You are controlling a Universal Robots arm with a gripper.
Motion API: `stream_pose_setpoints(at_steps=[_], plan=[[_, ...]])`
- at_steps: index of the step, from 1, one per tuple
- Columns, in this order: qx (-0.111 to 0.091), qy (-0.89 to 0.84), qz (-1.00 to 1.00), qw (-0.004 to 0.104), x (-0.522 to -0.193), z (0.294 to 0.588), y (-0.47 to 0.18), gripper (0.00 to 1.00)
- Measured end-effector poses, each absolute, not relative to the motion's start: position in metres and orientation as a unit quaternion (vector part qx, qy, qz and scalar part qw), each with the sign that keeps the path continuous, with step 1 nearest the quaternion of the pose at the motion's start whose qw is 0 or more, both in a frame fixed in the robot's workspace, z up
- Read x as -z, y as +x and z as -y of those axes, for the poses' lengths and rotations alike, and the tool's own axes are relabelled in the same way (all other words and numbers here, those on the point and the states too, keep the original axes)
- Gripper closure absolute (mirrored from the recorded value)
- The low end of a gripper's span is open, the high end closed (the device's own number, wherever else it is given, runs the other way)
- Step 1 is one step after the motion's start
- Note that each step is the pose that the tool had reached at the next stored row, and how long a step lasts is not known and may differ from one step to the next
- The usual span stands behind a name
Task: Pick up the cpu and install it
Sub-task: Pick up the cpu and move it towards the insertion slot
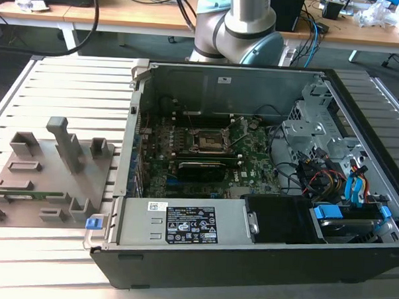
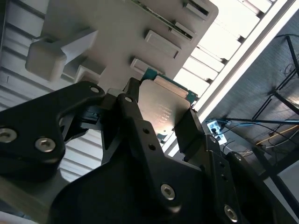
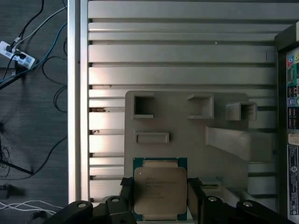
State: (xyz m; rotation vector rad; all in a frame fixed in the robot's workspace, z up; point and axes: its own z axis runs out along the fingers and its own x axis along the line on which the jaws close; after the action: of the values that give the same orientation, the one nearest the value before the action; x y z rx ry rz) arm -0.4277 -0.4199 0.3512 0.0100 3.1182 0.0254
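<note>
The cpu (image 3: pixel 160 186) is a flat square chip with a silvery top and a green rim. My gripper (image 3: pixel 160 198) is shut on it, one black finger (image 3: pixel 126 193) on each of two opposite edges. The chip hangs above the grey fixture plate (image 3: pixel 187 135), near one end of it. In the second wrist view the cpu (image 2: pixel 163 109) sits between the black fingers (image 2: pixel 133 109) of the gripper (image 2: pixel 161 120), with the plate (image 2: pixel 117 32) behind it. The dark socket frame (image 1: pixel 208 142) lies on the motherboard inside the open computer case (image 1: pixel 248 251).
The fixture plate (image 1: pixel 46 176) with upright grey blocks (image 1: pixel 66 144) lies on a slatted metal table (image 1: pixel 49 262), at the exterior view's left of the case. Cables and drive bays (image 1: pixel 344 176) fill the case's right side. The arm's base (image 1: pixel 241 32) stands behind the case.
</note>
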Motion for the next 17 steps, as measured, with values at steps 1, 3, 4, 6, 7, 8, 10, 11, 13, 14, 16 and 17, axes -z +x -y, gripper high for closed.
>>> stream_pose_setpoints(at_steps=[1,3,4,6,7,8,10,11,13,14,16,17], plan=[[-0.008,0.003,-1.000,0.012,-0.354,0.420,-0.428,0.45],[-0.008,0.003,-1.000,0.012,-0.363,0.420,-0.428,0.45],[-0.008,0.003,-1.000,0.012,-0.366,0.419,-0.428,0.45],[-0.008,0.003,-1.000,0.012,-0.384,0.417,-0.427,0.45],[-0.008,0.003,-1.000,0.012,-0.391,0.417,-0.427,0.45],[-0.008,0.003,-1.000,0.012,-0.396,0.416,-0.427,0.45],[-0.008,0.003,-1.000,0.012,-0.403,0.416,-0.427,0.45],[-0.008,0.003,-1.000,0.012,-0.403,0.416,-0.427,0.45],[-0.008,0.003,-1.000,0.011,-0.403,0.416,-0.426,0.45],[-0.007,0.003,-1.000,0.012,-0.403,0.416,-0.423,0.45],[-0.006,0.003,-1.000,0.011,-0.403,0.416,-0.416,0.45],[-0.005,0.003,-1.000,0.012,-0.403,0.416,-0.413,0.45]])
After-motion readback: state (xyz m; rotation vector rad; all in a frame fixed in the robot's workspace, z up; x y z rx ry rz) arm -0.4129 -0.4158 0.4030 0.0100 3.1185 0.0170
